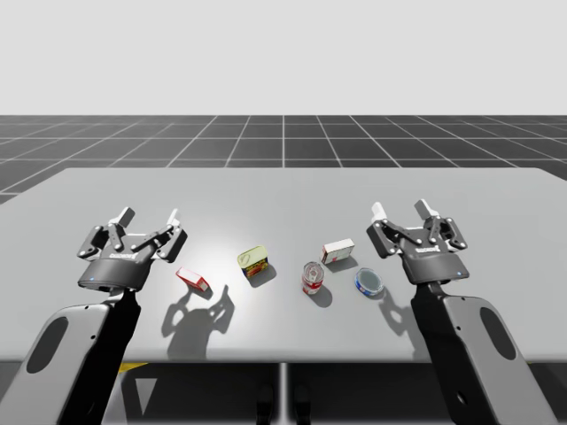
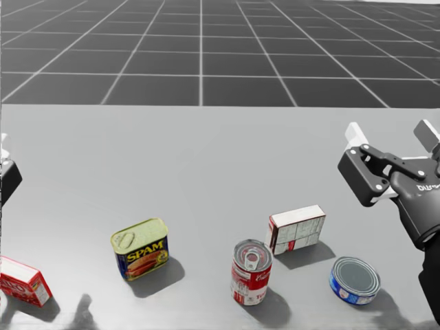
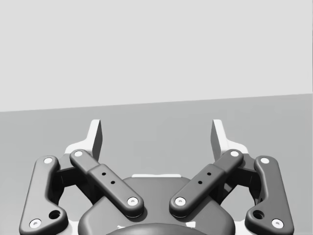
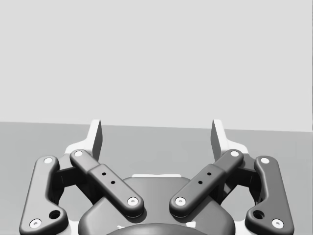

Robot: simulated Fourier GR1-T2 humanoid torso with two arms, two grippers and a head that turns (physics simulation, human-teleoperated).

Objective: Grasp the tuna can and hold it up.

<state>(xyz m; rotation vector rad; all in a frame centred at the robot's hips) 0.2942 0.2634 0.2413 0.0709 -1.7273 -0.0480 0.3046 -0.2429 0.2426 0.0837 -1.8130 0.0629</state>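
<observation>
Tuna can (image 1: pixel 369 282), a low round blue tin with a silver lid, lies flat on the grey counter (image 1: pixel 283 190), at 5 o'clock of the white-and-red box (image 1: pixel 337 252) and 3 o'clock of the upright red-and-white soup can (image 1: pixel 313 277). My right claw (image 1: pixel 405 211) hovers at its 1 o'clock, fingers spread wide, empty. My left claw (image 1: pixel 149 217), equally wide and empty, hangs at 10 o'clock of the small red box (image 1: pixel 192 279).
</observation>
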